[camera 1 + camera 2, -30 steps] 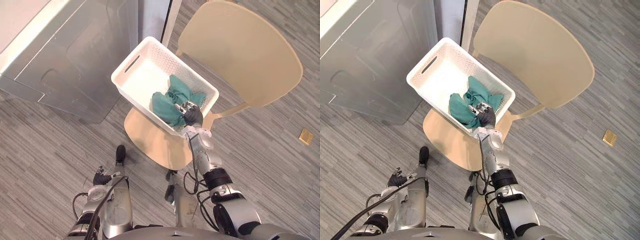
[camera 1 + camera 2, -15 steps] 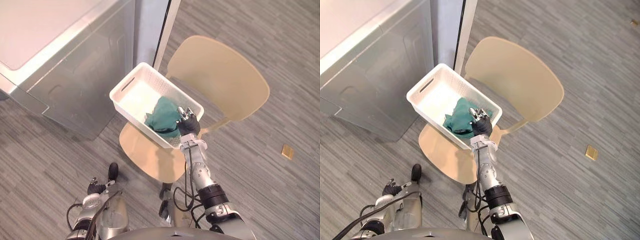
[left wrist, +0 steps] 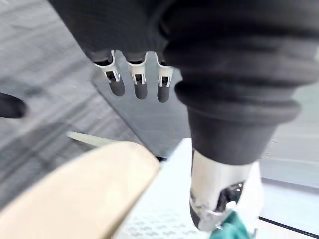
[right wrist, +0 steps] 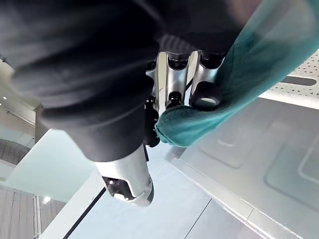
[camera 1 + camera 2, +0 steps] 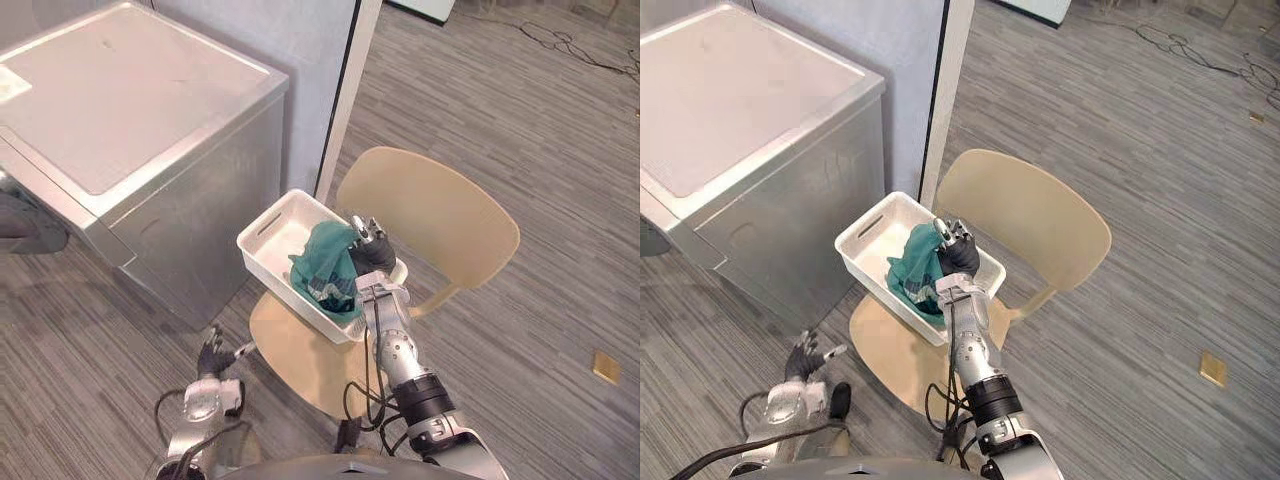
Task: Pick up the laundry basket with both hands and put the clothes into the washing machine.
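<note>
My right robot hand [image 5: 370, 250] is clamped on the teal cloth garment [image 5: 322, 268], bunched over the right end of the white perforated plastic laundry basket [image 5: 272, 238] on the pale wooden chair [image 5: 440, 215] — the unloading step, I judge. My left robot hand [image 5: 212, 352] hangs near, fingers apart. Next the garment must travel left to the silver-grey washing machine [image 5: 130, 100] — its top looks closed.

The rectangular white plastic laundry basket [image 5: 258, 258] had walls dotted with fine rows of small holes. The crumpled soft cloth [image 5: 325, 265] was teal green with a white and dark printed patch, darker in its folds. The round-backed wooden chair [image 5: 440, 210] was a pale, unpatterned beige. The boxy metal washing machine [image 5: 120, 100] had silver-grey sides and a lighter, off-white top. The floor [image 5: 540, 130] ran in narrow grey streaks, broken by one small tan square [image 5: 606, 367]. The right hand [image 5: 370, 256] showed a black ribbed cover and silver, dark-tipped fingers.
</note>
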Tool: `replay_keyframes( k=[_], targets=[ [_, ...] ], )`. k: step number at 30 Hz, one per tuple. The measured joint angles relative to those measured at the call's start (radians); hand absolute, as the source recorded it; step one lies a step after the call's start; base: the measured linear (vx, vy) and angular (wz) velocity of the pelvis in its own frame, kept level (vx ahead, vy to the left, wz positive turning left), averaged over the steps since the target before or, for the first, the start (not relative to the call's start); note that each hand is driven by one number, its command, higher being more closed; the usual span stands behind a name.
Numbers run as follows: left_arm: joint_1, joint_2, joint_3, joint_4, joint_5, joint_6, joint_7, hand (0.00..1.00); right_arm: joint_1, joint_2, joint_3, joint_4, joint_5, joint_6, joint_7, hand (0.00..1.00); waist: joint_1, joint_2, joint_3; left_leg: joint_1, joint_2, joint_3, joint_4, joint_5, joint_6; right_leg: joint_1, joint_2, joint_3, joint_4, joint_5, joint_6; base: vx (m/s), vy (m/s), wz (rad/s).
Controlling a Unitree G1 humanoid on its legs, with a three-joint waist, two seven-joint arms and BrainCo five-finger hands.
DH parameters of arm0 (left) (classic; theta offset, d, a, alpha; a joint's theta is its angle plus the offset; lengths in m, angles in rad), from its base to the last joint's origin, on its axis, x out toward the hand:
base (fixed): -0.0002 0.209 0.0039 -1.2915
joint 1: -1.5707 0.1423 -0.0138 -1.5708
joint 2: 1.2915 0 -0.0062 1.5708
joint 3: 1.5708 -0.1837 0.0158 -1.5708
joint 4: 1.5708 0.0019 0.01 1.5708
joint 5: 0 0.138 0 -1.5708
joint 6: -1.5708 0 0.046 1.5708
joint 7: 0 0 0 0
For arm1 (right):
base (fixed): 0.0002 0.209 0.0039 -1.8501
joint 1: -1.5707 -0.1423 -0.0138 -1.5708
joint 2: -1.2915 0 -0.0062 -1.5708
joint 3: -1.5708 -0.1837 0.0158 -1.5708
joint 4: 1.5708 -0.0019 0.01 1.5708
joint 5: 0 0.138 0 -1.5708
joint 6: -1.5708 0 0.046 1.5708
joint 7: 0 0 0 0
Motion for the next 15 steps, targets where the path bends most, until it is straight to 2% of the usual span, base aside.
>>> replay_keyframes(
  k=[2, 5, 11, 15],
  targets=[
    [0.005, -0.009, 0.005, -0.158, 0.001, -0.022, 0.005, 0.00, 0.001, 0.002, 0.001, -0.043, -0.001, 0.000, -0.005, 1.00, -0.002, 0.014, -0.012, 0.023, 0.000, 0.003, -0.001, -0.001, 0.000, 0.016, -0.003, -0.007, 0.013, -0.011, -0.002, 0.00, 0.003, 0.02],
    [0.007, -0.009, 0.022, -0.305, 0.004, -0.043, 0.030, 0.00, 0.005, 0.004, 0.002, -0.089, -0.001, -0.002, -0.006, 1.00, -0.005, 0.025, -0.032, 0.042, 0.002, 0.008, -0.006, -0.005, 0.001, 0.029, -0.005, -0.009, 0.030, -0.028, -0.001, -0.01, 0.000, 0.01],
    [0.018, -0.002, 0.095, -0.462, 0.075, -0.064, 0.074, 0.00, 0.013, 0.012, 0.029, -0.101, -0.001, 0.001, -0.005, 1.00, -0.010, 0.045, -0.076, 0.062, 0.003, 0.028, -0.006, -0.023, 0.000, 0.036, -0.007, 0.003, 0.033, -0.040, -0.005, -0.02, 0.007, -0.07],
    [0.016, 0.027, 0.106, -0.481, 0.100, -0.069, 0.073, 0.00, 0.013, 0.011, 0.046, -0.099, 0.000, 0.008, -0.003, 1.00, -0.017, 0.050, -0.094, 0.063, 0.003, 0.033, -0.006, -0.023, 0.000, 0.035, -0.005, 0.013, 0.026, -0.037, -0.009, 0.01, 0.003, -0.05]
  ],
)
